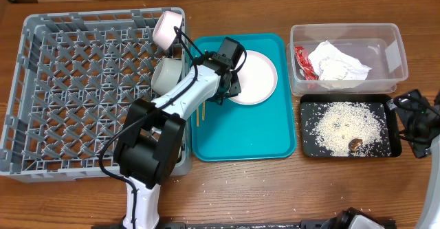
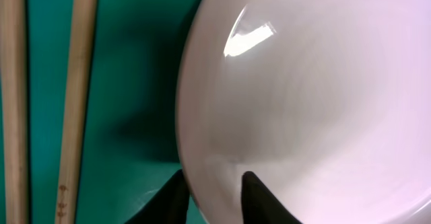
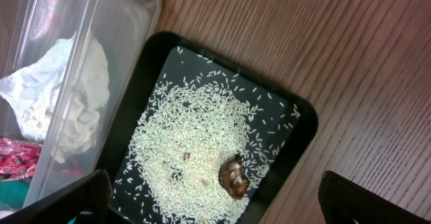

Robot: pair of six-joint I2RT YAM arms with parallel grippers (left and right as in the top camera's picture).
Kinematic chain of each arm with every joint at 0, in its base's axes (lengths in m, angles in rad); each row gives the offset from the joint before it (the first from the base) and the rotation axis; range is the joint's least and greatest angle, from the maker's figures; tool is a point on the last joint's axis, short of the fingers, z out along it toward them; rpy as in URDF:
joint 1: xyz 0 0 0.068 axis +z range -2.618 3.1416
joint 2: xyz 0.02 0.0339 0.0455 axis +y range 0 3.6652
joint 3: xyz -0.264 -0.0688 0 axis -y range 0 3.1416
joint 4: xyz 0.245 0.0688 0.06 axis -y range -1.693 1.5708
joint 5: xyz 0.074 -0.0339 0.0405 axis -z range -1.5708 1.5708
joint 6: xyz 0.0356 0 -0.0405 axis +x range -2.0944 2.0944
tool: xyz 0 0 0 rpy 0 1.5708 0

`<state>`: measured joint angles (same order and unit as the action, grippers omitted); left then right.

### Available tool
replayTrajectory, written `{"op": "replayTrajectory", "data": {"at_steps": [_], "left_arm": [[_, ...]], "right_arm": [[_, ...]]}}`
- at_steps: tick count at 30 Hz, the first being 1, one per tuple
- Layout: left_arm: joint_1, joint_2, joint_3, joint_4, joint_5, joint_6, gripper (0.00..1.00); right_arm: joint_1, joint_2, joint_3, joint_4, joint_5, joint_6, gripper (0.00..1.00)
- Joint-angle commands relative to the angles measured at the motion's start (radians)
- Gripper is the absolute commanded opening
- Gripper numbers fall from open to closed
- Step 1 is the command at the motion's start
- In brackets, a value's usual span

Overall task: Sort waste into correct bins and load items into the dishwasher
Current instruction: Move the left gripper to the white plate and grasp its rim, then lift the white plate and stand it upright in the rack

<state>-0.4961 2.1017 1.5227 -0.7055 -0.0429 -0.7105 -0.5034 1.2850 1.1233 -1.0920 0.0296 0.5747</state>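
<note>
**Left gripper closes in on the plate rim, right one hangs wide**

The big grey rack (image 1: 89,91) fills the left of the table. A pale bowl (image 1: 167,28) is tipped in its far right corner, and a second bowl (image 1: 167,76) lies on its side by the right wall.

Next door is the teal tray (image 1: 244,139), carrying the plate (image 1: 258,78). The left gripper (image 2: 215,197) is closing on the plate's near-left rim, one finger on each side.

The chopsticks (image 2: 77,96) lie side by side on the teal, just beside the plate.

Over right, the clear tub (image 1: 344,57) holds the napkin (image 1: 337,60) and the red wrapper (image 1: 302,62).

Just in front of the tub is the black tray (image 1: 350,126), with rice (image 3: 195,150) scattered inside and a brown lump (image 3: 234,177) among it.

The right gripper (image 3: 215,204) hovers over that tray, fingers spread, holding nothing.
</note>
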Motion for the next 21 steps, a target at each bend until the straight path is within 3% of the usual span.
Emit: {"op": "replayTrajectory", "data": {"at_steps": [1, 11, 21], "left_arm": [[-0.003, 0.004, -0.017, 0.018, -0.042, -0.008, 0.13], [-0.003, 0.004, -0.018, 0.024, -0.074, -0.007, 0.11], [-0.003, 0.004, -0.072, 0.102, -0.102, -0.007, 0.21]], "right_arm": [[-0.004, -0.002, 0.010, 0.006, -0.001, -0.006, 1.00], [-0.004, -0.002, 0.010, 0.005, -0.001, -0.006, 1.00], [-0.004, -0.002, 0.010, 0.005, -0.001, -0.006, 1.00]]}}
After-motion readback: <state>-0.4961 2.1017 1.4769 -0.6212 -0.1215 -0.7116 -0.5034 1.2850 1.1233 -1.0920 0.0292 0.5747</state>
